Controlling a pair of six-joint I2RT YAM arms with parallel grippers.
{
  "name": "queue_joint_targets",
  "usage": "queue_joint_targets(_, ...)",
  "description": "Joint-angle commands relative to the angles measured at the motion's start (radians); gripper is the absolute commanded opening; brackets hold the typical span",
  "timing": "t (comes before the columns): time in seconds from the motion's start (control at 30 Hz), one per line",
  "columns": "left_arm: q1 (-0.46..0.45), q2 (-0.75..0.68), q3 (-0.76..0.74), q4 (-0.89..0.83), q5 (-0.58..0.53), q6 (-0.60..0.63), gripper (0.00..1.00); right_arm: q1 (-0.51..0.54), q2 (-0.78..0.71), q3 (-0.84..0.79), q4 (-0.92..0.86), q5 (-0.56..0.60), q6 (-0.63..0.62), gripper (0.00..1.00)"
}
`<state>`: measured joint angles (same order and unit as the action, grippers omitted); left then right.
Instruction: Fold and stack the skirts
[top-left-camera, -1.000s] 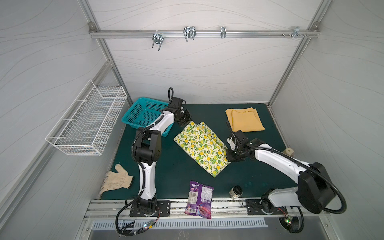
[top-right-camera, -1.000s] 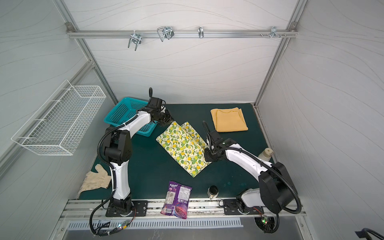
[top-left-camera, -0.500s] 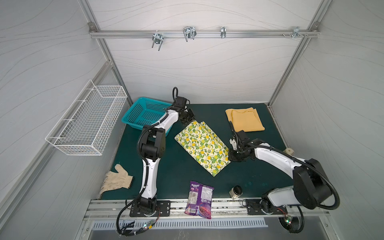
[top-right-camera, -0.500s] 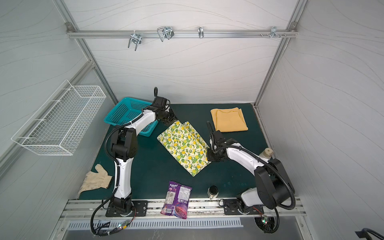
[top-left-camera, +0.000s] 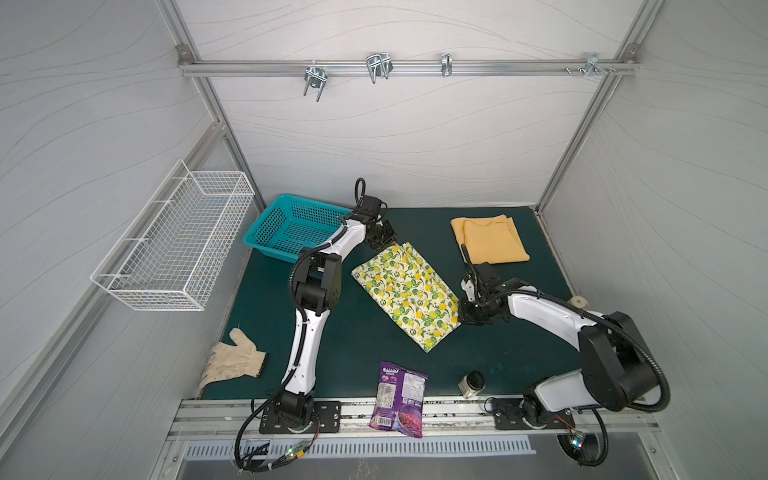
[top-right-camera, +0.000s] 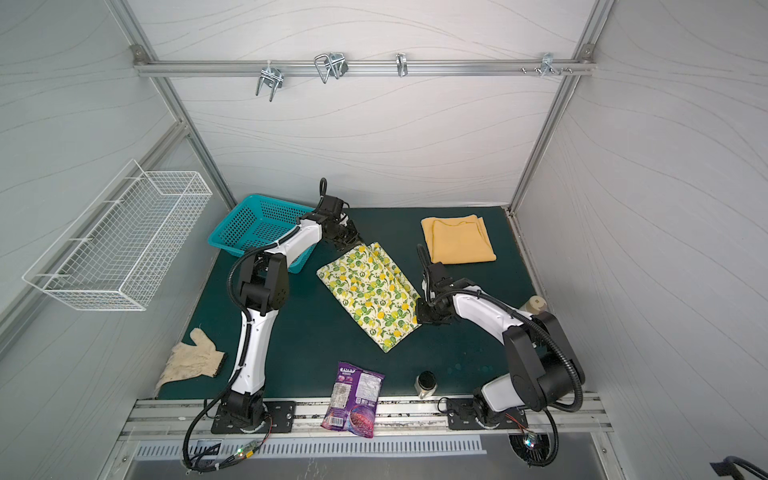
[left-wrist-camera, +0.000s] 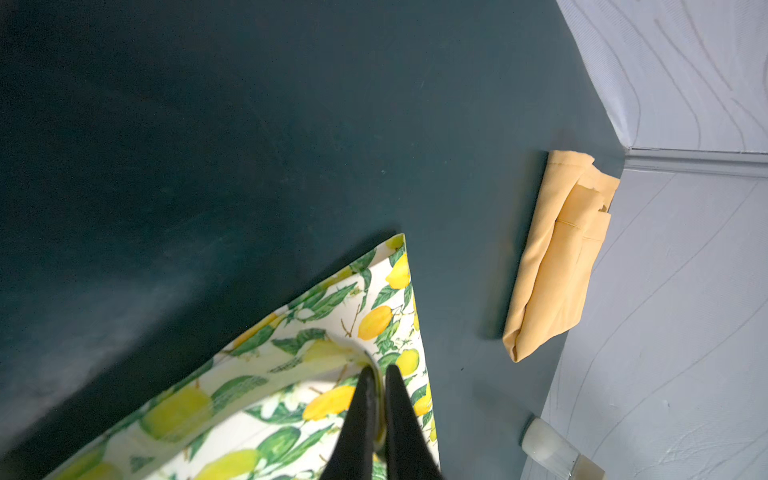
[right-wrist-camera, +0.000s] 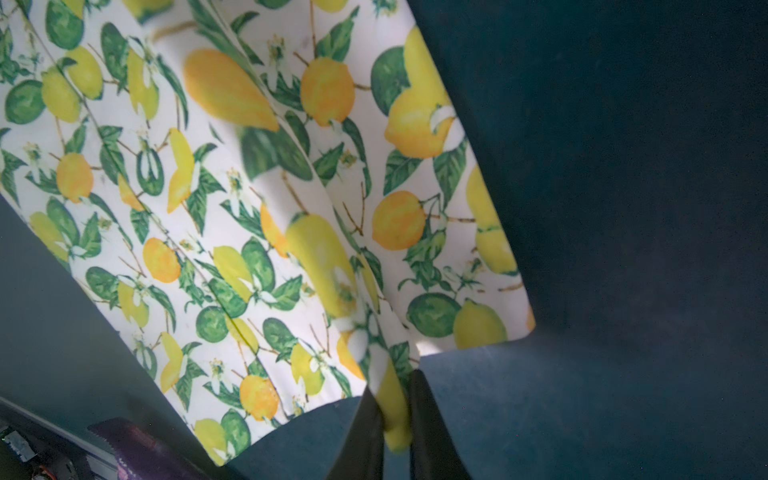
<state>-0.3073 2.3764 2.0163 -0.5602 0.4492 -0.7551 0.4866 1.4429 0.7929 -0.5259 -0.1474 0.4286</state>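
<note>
The cream lemon-print skirt (top-left-camera: 405, 291) (top-right-camera: 370, 291) lies folded in a long strip, diagonally across the middle of the green mat. My left gripper (top-left-camera: 384, 241) (top-right-camera: 349, 242) is at its far corner, and in the left wrist view the jaws (left-wrist-camera: 378, 372) are nearly together with a cloth edge pinched between them. My right gripper (top-left-camera: 463, 311) (top-right-camera: 419, 313) is at the skirt's right edge, shut (right-wrist-camera: 392, 386) on a bunched bit of the print. The mustard-yellow skirt (top-left-camera: 490, 241) (top-right-camera: 459, 239) (left-wrist-camera: 552, 266) lies folded at the back right, apart from both grippers.
A teal basket (top-left-camera: 291, 226) stands at the back left beside the left arm. A purple snack bag (top-left-camera: 399, 399), a small jar (top-left-camera: 471, 384) and a work glove (top-left-camera: 232, 365) lie along the front. A pale bottle (top-left-camera: 577, 301) stands at the right wall. A wire basket (top-left-camera: 174, 245) hangs on the left wall.
The left arm has stretched further right along the far edge, carrying its corner of the lemon skirt. The right gripper has shifted slightly nearer with its edge.
</note>
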Motion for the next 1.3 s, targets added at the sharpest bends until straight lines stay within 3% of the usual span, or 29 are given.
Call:
queue_joint_targets(0.0,-0.012,0.025,0.058,-0.013,0.010,0.010,0.12,-0.015,0.004,-0.005,0.004,-0.006,-0.007,0.14)
queue_joint_targets(0.1,-0.012,0.027,0.059,-0.013,0.014,0.011,0.22,-0.021,0.007,-0.001,0.005,-0.006,-0.010,0.14)
queue_joint_targets(0.27,-0.012,-0.001,0.037,-0.002,0.008,0.013,0.28,-0.036,0.010,0.003,0.003,-0.004,-0.013,0.14)
queue_joint_targets(0.9,-0.013,-0.061,-0.006,-0.009,0.011,0.022,0.30,-0.105,0.000,-0.083,0.063,-0.022,-0.002,0.15)
queue_joint_targets(1.03,-0.013,-0.082,-0.046,0.003,0.002,0.030,0.30,-0.117,-0.039,-0.101,0.078,-0.001,0.011,0.22)
queue_joint_targets(1.13,-0.013,-0.119,-0.077,0.009,-0.009,0.035,0.30,-0.125,-0.063,-0.083,0.064,0.006,0.010,0.43)
queue_joint_targets(1.27,-0.013,-0.205,-0.131,0.011,-0.032,0.049,0.34,-0.129,-0.111,-0.038,0.033,0.008,0.003,0.60)
